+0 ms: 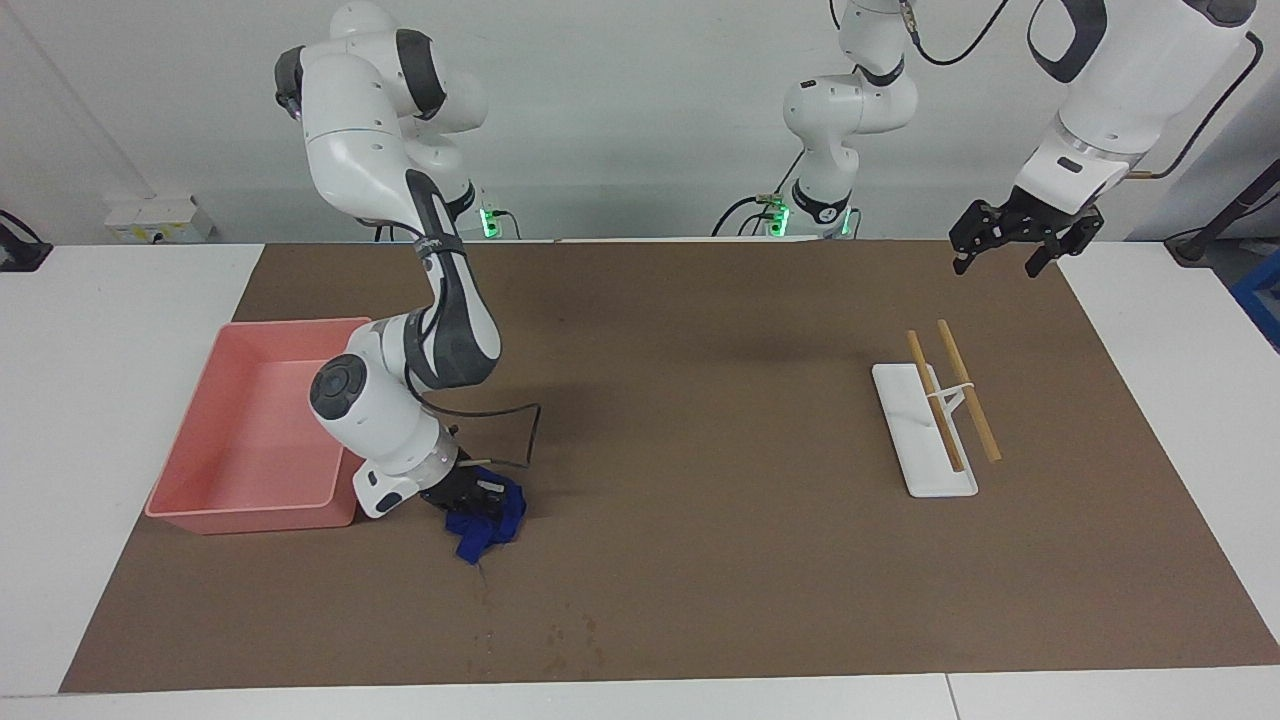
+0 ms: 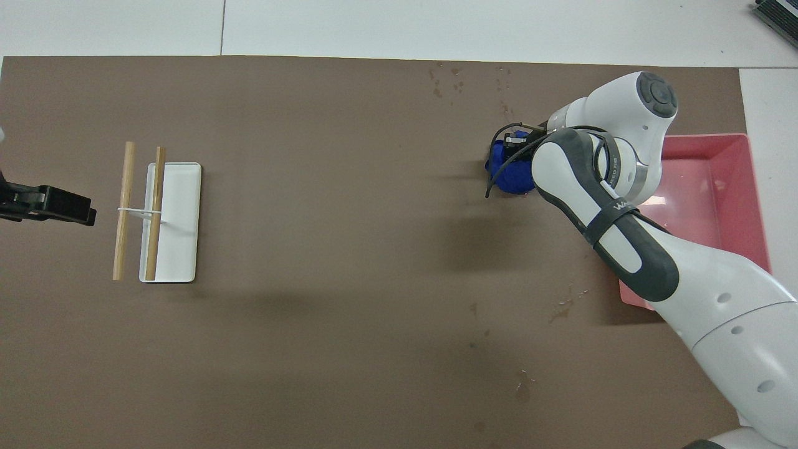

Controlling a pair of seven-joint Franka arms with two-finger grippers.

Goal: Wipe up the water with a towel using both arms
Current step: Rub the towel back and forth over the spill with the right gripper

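You are looking at a brown mat (image 1: pixel 700 420) spread over a white table, with two white jointed arms working over it. The right gripper (image 1: pixel 470 495) is low, tilted toward the mat, and its black fingers are clamped on the small deep-blue crumpled towel (image 1: pixel 487 520), which rests on the mat just beside the corner of the pink plastic bin (image 1: pixel 200 500), at the right arm's end of the table. In the overhead view the towel (image 2: pixel 508 168) shows half hidden under that arm's wrist.

The water is hard to make out: a thin dark trail (image 1: pixel 487 590) runs from the towel away from the robots, and faint wet specks (image 1: pixel 565 640) lie near the mat's edge farthest from the robots. Whether these are remaining water or just damp marks, you cannot tell.

The left gripper (image 1: pixel 1015 235) waits in the air over the mat's corner at the left arm's end; its fingers stand apart and hold nothing. Below it, somewhat farther from the robots, sits a white rectangular tray (image 1: pixel 900 400) with two wooden sticks (image 1: pixel 950 395) running lengthwise along one side, one of them beyond its edge.

The step in hand appears to be the wiping stroke itself. The next move likely calls for keeping the towel pressed flat and dragging it over any remaining wet marks, without snagging the bin.
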